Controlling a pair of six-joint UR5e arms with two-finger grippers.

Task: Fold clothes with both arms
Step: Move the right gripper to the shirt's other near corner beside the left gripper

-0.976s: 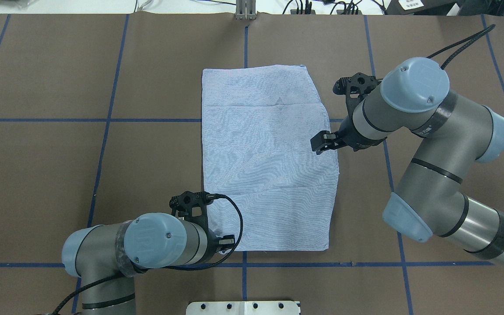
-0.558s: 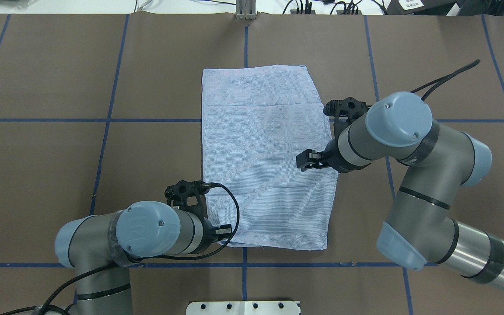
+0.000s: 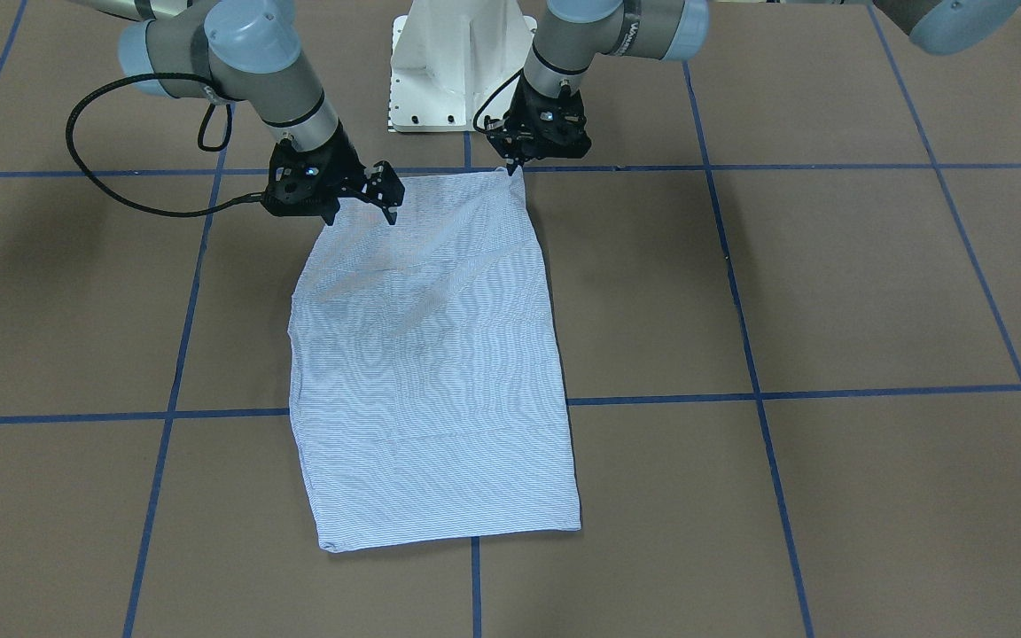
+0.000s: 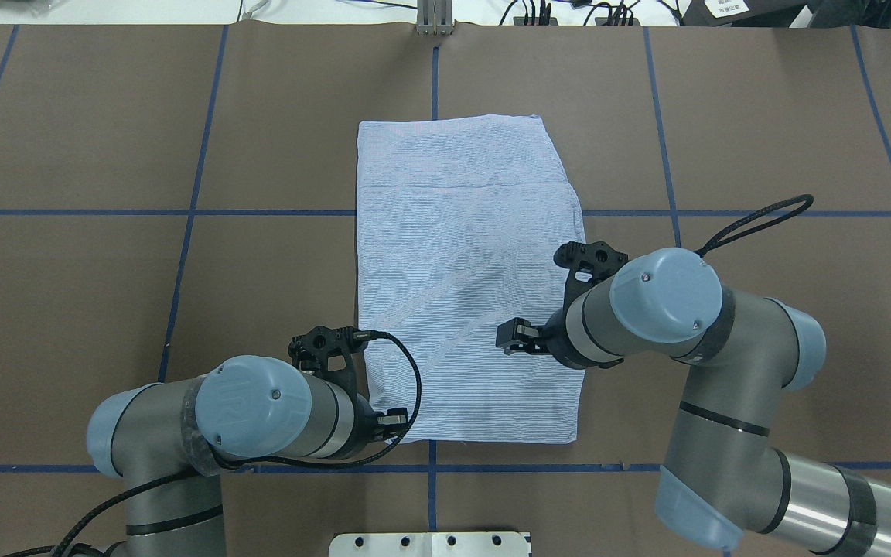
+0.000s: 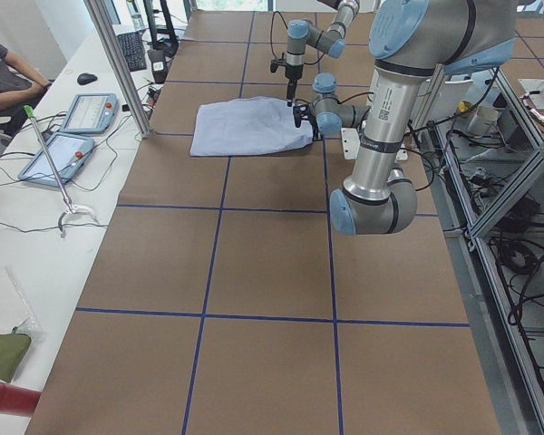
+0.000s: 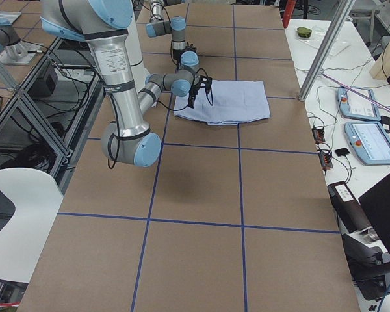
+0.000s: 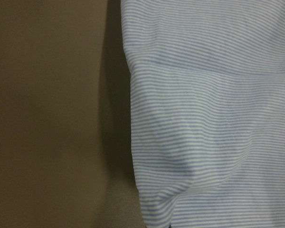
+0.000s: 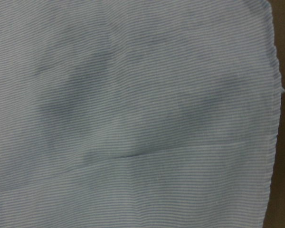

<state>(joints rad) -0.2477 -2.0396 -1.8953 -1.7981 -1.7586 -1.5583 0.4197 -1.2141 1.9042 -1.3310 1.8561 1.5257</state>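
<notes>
Right arm (image 4: 674,305) has pulled back toward the base since 1 s ago, along the right edge of the cloth (image 4: 461,271). Brown table (image 4: 105,309) carries the cloth mid-table, spread out flat. Right gripper (image 4: 506,340) hovers above the cloth, fingers spread. Left gripper (image 3: 509,167) looks clamped on the near-left corner, which is slightly raised.
</notes>
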